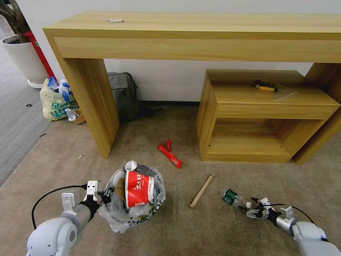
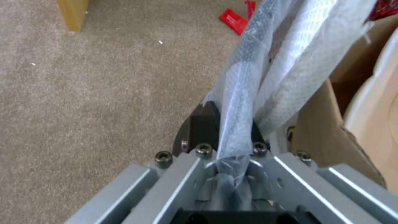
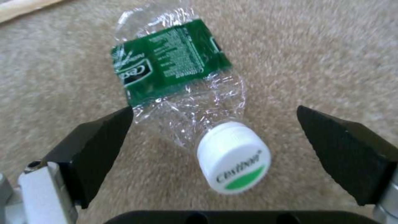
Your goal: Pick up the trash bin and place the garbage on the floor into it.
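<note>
Trash bin (image 1: 136,199): on the beige floor (image 1: 213,227), at 7 o'clock in the head view; bag-lined, holding a red paper cup (image 1: 139,189), a can (image 1: 131,165) and cardboard (image 2: 327,124).
Left gripper (image 1: 106,197): at the bin's 9 o'clock rim, fingers pinched together on rim and liner.
Right gripper (image 3: 215,137): at 5 o'clock in the head view, fingers spread wide to either side of the crushed bottle (image 3: 182,84), touching neither side; white cap (image 3: 233,155) points toward the wrist.
Loose garbage: 1 wooden stick (image 1: 201,190) between bin and bottle; 2 red wrappers (image 1: 169,154) at the bin's 1 o'clock.
Surroundings: wooden desk (image 1: 199,35) and low shelf unit (image 1: 263,113) at 12 to 2 o'clock; grey backpack (image 1: 123,96) under the desk; shopping bag (image 1: 57,99) and plant pot (image 1: 23,58) at 10 o'clock.
Obstructions: carpet between bottle and bin holds only the stick.
</note>
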### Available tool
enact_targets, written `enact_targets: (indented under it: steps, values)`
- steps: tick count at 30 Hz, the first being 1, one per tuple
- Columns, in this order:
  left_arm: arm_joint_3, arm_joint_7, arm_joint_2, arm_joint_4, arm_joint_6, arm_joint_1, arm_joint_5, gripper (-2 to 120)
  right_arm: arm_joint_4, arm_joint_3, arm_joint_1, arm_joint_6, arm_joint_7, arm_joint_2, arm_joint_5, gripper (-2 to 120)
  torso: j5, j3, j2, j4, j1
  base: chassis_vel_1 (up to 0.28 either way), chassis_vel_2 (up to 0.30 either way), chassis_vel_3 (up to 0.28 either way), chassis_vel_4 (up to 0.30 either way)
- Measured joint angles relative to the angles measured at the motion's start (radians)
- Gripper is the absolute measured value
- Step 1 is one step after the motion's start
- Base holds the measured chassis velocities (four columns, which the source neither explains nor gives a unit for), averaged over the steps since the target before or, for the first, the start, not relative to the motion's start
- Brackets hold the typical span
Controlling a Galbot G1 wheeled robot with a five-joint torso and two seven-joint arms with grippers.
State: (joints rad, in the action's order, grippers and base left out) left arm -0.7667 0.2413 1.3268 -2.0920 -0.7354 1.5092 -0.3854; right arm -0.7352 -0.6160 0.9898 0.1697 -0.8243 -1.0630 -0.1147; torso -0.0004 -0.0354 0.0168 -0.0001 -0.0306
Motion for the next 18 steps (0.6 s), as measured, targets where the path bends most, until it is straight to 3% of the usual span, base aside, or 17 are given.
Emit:
enact_targets:
  steps: [9,18]
  values:
    - [0.001,0.000,-0.005,0.005,0.000,-0.002,0.000,0,0.066,0.020,-0.042,-0.010,0.039,-0.028,0.005,97,0.0005,0.000,0.000,-0.0001,0.000,0.000,0.000,0.000,0.000]
    - [0.004,0.001,-0.006,0.005,0.000,-0.002,0.001,0,0.087,0.034,-0.053,-0.013,0.070,-0.044,-0.008,65,-0.0003,0.000,0.000,-0.0002,0.000,0.000,0.000,0.000,0.000]
